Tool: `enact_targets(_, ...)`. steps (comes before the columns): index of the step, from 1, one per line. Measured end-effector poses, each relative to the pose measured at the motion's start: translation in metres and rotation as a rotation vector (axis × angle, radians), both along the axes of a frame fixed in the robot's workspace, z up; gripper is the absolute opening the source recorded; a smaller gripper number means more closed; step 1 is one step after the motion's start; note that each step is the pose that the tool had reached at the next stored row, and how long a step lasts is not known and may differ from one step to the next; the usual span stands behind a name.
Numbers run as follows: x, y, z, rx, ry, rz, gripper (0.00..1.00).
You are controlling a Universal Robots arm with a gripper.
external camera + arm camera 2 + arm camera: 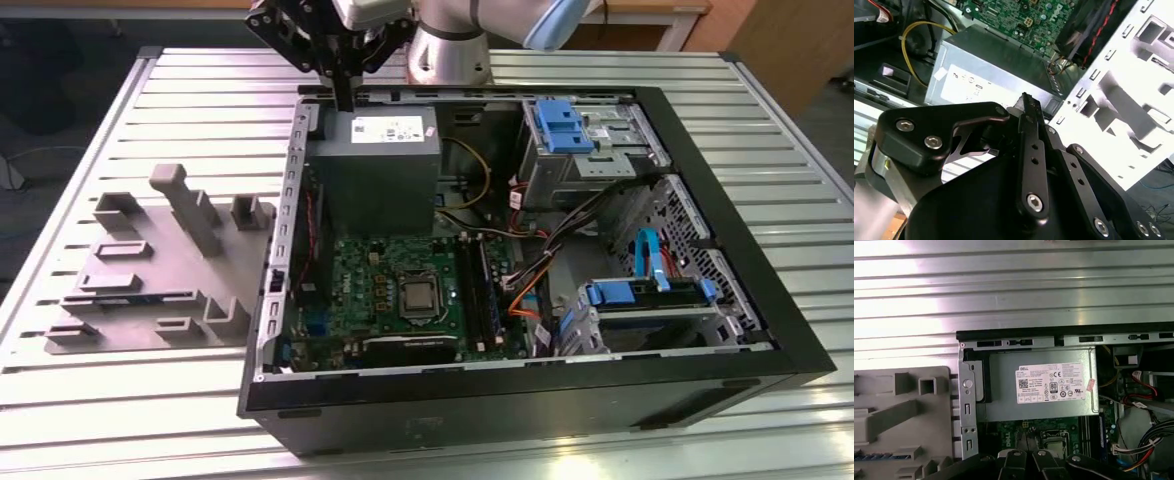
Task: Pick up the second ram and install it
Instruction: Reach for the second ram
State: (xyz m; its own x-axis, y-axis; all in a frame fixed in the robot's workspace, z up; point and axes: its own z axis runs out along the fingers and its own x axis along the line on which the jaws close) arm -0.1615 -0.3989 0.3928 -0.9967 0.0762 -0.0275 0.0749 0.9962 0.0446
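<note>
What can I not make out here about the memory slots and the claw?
Exterior view: memory slots too small and dark to tell if filled.
Second wrist view: the claw covers part of the power supply.
First wrist view: motherboard cut off by the picture edge and the claw.

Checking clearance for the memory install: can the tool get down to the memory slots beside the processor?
Probably yes. The tool hangs above the power supply, the computer case lies open and nothing covers the memory slots. The cable bundle at the exterior view's right sits close.
</note>
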Motion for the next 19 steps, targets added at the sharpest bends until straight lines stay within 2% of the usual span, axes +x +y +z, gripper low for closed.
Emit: enact_targets(19, -0.031, 0.0000, -0.0008, -0.0001, -0.0022, 0.000, 0.11)
